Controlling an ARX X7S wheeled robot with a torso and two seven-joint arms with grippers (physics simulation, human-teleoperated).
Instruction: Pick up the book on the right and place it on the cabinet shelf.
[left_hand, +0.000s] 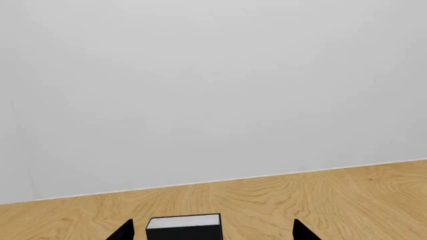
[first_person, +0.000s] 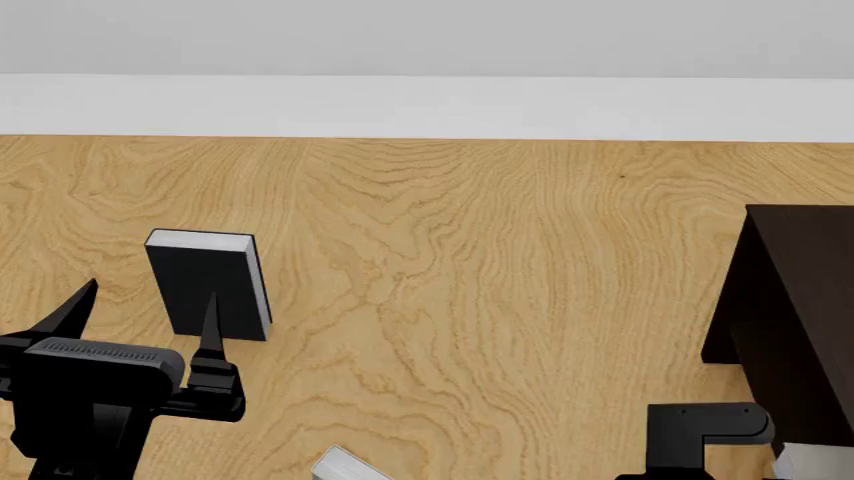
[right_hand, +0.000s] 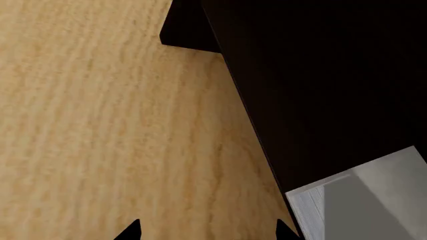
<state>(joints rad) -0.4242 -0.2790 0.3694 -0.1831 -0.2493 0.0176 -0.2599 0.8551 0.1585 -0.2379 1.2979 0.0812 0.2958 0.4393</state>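
**Right arm parked by the cabinet, book beside it**

The right arm sat low at the bottom right of the head view, only a black bracket showing, tucked against the cabinet (first_person: 798, 300). The right gripper (right_hand: 207, 231) had its 2 black fingertips (right_hand: 130, 231) spread apart with bare wooden floor between them, so the jaws were open and held nothing. The left gripper (first_person: 140, 325) was out front on the left, pointing forward, both pointed fingers (first_person: 210, 325) wide apart and empty too.

The pale grey book (right_hand: 363, 202) sat on the floor close against the dark cabinet, just beside the right fingertips in the wrist view. White page edges showed on 1 side.

Right ahead of the left gripper stood a black book (first_person: 207, 285), upright on the floor (first_person: 467, 250), pale along its top. Another pale grey corner (first_person: 350, 467) poked in at the bottom of the head view; couldn't tell what it was.

The floor was light wood with a strong wavy grain, the wall (first_person: 427, 40) plain white, and the cabinet almost black, boxy and matte.
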